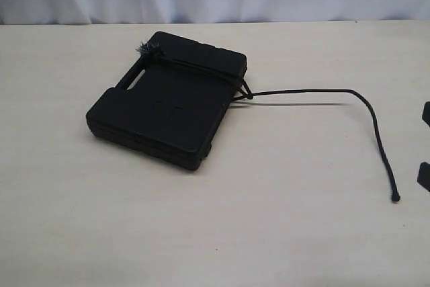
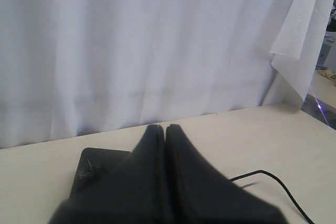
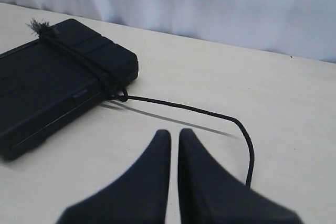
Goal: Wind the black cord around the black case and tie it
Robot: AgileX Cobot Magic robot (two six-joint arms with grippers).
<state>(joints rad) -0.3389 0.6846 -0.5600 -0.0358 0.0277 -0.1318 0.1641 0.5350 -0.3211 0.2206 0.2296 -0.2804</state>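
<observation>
Both empty, jaws together, my left gripper (image 2: 166, 128) and right gripper (image 3: 174, 132) are hovering; snagging the thin black braided cord (image 1: 316, 90) could unwind it from the flat black case (image 1: 161, 109).

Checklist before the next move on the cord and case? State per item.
1. black cord crosses the top of the black case: ok.
2. Knot at the case edge is tight: cannot tell.
3. Frayed tuft rests on the case: ok.
4. Knob end lies free on the table: ok.
5. left gripper shut, empty: ok.
6. right gripper shut, empty, clear of the cord: ok.
</observation>
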